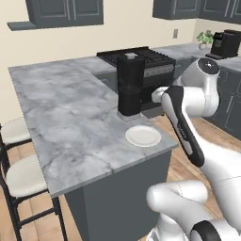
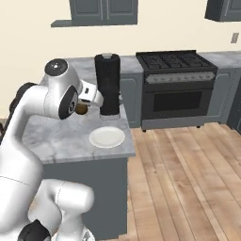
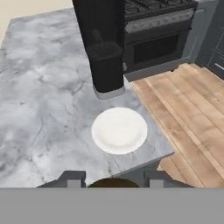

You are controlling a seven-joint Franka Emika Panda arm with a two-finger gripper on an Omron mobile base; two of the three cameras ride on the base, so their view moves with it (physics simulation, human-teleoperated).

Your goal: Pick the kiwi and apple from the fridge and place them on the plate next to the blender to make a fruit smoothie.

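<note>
Far left of the counter [image 1: 66, 122]: bare marble. Toward its right end, near the corner by the stove [image 2: 176, 77]: blender [image 2: 108, 84] upright, well in from the front edge. Just in front of it, close to the counter's front right corner, apart from the blender base: plate [image 1: 143, 136], nothing on it. Above and short of the plate, seen in the right base view: gripper [image 2: 84, 107], closed on a small olive-brown fruit, the kiwi [image 2: 82, 108], which shows between the finger tips and the white hand. Same fruit in the hand view as a dark brown arc, low between the two tips, with the plate ahead and the blender beyond it. Step in hand, judged from this: carrying the kiwi to the plate, first fruit of two, placing not yet done. Apple and fridge unaccounted for here, so likely the earlier half of the task. Next move calls for: bringing the gripper over the plate's middle, lowering until the kiwi sits on or just above it, then opening gently. Caution: oval fruit on a flat plate near the counter's corner, liable to roll off if dropped from height; blender close behind, so approach from the front side rather than over the jar.
</note>
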